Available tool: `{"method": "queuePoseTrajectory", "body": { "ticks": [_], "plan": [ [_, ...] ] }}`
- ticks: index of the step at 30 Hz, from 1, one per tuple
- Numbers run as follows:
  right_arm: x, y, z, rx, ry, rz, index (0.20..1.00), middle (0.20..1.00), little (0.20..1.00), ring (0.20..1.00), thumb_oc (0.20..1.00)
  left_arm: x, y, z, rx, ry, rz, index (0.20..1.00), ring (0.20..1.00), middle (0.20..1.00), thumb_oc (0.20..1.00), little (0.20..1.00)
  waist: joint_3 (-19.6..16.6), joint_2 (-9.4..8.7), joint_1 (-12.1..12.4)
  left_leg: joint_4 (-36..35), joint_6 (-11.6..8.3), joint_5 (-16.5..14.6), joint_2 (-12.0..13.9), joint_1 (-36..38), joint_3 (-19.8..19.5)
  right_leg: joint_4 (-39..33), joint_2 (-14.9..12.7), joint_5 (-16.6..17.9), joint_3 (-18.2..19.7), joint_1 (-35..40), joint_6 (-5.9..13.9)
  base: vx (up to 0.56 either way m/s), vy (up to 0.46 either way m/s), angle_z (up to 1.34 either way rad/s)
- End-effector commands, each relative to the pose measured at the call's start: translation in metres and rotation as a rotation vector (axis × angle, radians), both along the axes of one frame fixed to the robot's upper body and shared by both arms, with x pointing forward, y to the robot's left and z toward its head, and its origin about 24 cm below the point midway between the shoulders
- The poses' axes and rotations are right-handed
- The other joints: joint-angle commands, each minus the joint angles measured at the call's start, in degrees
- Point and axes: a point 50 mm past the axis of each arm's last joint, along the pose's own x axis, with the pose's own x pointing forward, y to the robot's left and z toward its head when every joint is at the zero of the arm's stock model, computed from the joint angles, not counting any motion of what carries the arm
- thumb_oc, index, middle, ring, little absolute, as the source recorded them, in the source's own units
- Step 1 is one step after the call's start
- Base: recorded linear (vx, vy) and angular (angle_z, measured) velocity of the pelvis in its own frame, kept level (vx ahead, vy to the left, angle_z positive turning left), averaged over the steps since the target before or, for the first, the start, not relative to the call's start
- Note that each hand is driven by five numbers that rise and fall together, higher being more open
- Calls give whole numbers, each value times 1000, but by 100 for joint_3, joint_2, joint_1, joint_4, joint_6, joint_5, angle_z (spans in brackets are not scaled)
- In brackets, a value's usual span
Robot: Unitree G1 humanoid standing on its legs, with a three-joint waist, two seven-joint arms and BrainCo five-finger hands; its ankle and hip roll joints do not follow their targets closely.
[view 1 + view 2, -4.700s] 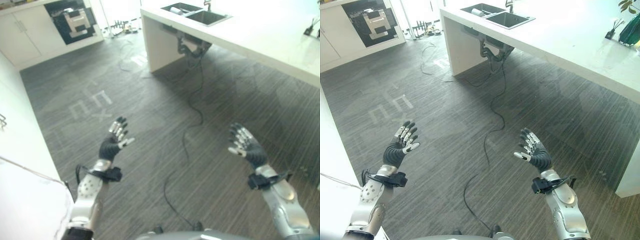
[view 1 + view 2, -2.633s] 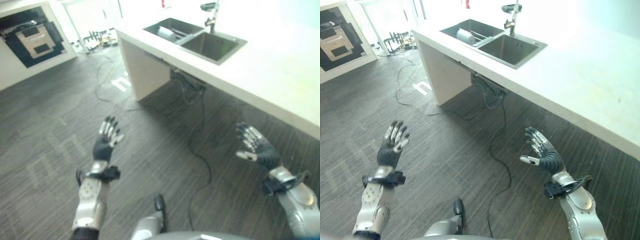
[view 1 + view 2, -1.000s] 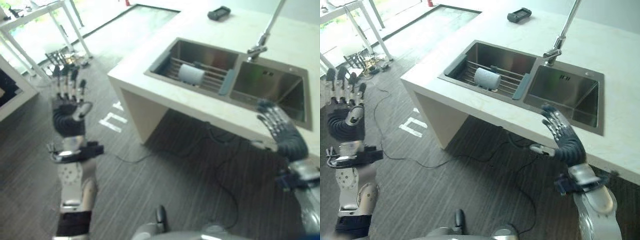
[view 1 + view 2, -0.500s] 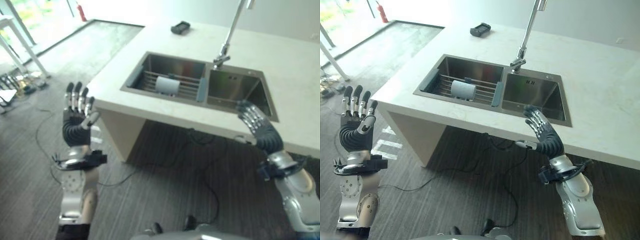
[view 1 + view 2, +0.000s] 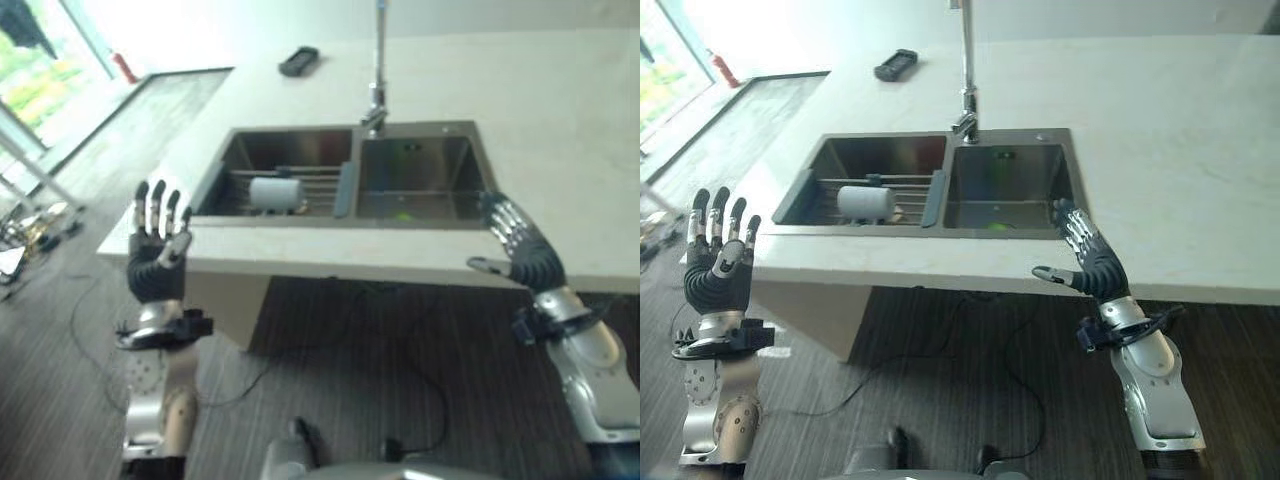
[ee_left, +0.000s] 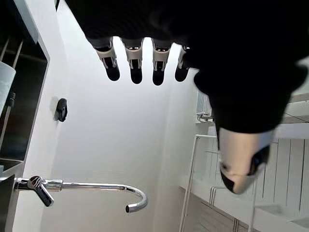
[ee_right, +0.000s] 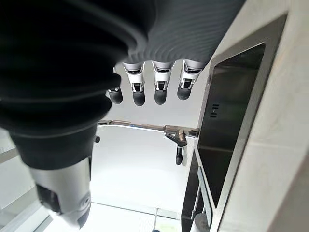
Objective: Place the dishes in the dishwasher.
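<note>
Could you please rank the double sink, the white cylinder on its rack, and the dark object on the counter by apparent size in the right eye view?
1. Double sink, by far the largest.
2. White cylinder.
3. Dark object; it lies farther from the camera, so its true size against the cylinder is unsure.

text: none legible | labels: none | numbers: none

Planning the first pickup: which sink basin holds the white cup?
The left basin: the white cup lies on its side on a rack there.
</note>
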Motion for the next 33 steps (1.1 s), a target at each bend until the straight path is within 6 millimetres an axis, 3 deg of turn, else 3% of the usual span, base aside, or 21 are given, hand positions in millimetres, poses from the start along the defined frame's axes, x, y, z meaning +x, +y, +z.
{"method": "queuePoseTrajectory", "body": {
  "ticks": [1, 2, 7, 10, 11, 13, 16, 20, 23, 24, 25, 28, 33],
  "plan": [
    [-8, 2, 29, -35, -141, 62, 1000, 1000, 1000, 1000, 1000, -15, 8, 20, 15, -138, 30, 1000, 1000, 1000, 1000, 1000, -156, -47, 310, 81, -242, 491, 121, -10, -188, -8, -425, -348, 159, 158, 808, 156, 252, -48],
    [-9, 1, 31, -48, -140, 55, 1000, 1000, 1000, 1000, 1000, -16, 8, 18, 1, -134, 17, 1000, 1000, 1000, 1000, 1000, -114, -24, 341, 81, -304, 635, 239, -197, -226, -8, -426, -402, 181, 223, 792, 142, 266, -59],
    [-11, 0, 36, -45, -155, 60, 1000, 1000, 1000, 1000, 1000, -14, 9, 20, -8, -147, -4, 1000, 1000, 1000, 1000, 1000, -136, -64, 327, 81, -231, 344, 219, -26, -125, -8, -702, -378, 68, 378, 964, 137, 308, -38],
    [-13, -1, 36, -18, -151, 48, 1000, 1000, 1000, 1000, 1000, -10, 7, 29, 27, -194, -27, 1000, 1000, 1000, 1000, 1000, -232, -136, 338, 81, -136, 137, 6, 160, -144, -8, -931, -314, -34, 501, 1156, 180, 357, -33],
    [-14, 1, 34, 7, -152, 36, 1000, 1000, 1000, 1000, 1000, -4, 2, 40, 62, -228, -55, 1000, 1000, 1000, 1000, 1000, -279, -239, 342, 81, -26, -10, -178, 305, -183, -4, -1168, -190, -118, 560, 1330, 235, 420, 1],
    [-13, 1, 33, 6, -155, 17, 1000, 1000, 1000, 1000, 1000, 0, 0, 45, 81, -241, -74, 1000, 1000, 1000, 1000, 1000, -275, -300, 364, 81, 91, -102, -316, 386, -242, 111, -1311, -161, -146, 566, 1413, 179, 351, 19],
    [-12, -1, 34, 19, -162, -3, 1000, 1000, 1000, 1000, 1000, 4, -7, 53, 116, -248, -153, 1000, 1000, 1000, 1000, 1000, -269, -368, 403, 81, 305, -188, -534, 456, -348, 607, -1398, -206, -85, 381, 1400, 129, 280, 10],
    [-13, 1, 30, 24, -173, -22, 1000, 1000, 1000, 1000, 1000, 12, -17, 55, 137, -232, -223, 1000, 1000, 1000, 1000, 1000, -216, -394, 295, 81, 571, -237, -737, 507, -257, 1841, -1287, 108, 80, -257, 1353, 119, 201, 18],
    [-11, 0, 33, 30, -208, -58, 1000, 1000, 1000, 1000, 1000, 9, -24, 64, 185, -291, -263, 1000, 1000, 1000, 1000, 1000, -163, -378, 243, 81, 512, -285, -713, 515, -193, 1195, -1194, -8, 49, -514, 1252, 93, -85, 5],
    [-9, 3, 37, 41, -232, -49, 1000, 1000, 1000, 1000, 1000, 8, -26, 68, 202, -313, -277, 1000, 1000, 1000, 1000, 1000, -105, -402, 231, 81, 456, -373, -678, 556, -137, 663, -1380, 425, -97, -611, 1339, 69, -307, 3],
    [-8, 7, 39, 47, -243, -41, 1000, 1000, 1000, 1000, 1000, 7, -26, 70, 207, -330, -281, 1000, 1000, 1000, 1000, 1000, -57, -397, 209, 81, 444, -421, -624, 591, -113, 590, -1449, 608, -39, -705, 1404, 55, -451, -7],
    [-2, 8, 41, 67, -217, -54, 1000, 1000, 1000, 1000, 1000, 12, -36, 59, 237, -238, -324, 1000, 1000, 1000, 1000, 1000, -190, -440, 252, 81, 397, -498, -471, 642, -38, 23, -1293, 529, -137, -439, 1470, 16, -274, 28],
    [-4, 7, 39, 118, -181, -32, 1000, 1000, 1000, 1000, 1000, 3, -28, 60, 293, -256, -250, 1000, 1000, 1000, 1000, 1000, -326, -389, 245, 81, 274, -478, -295, 723, 235, -8, -1234, 353, -320, -311, 1405, 14, -153, -12]
  ]
}}
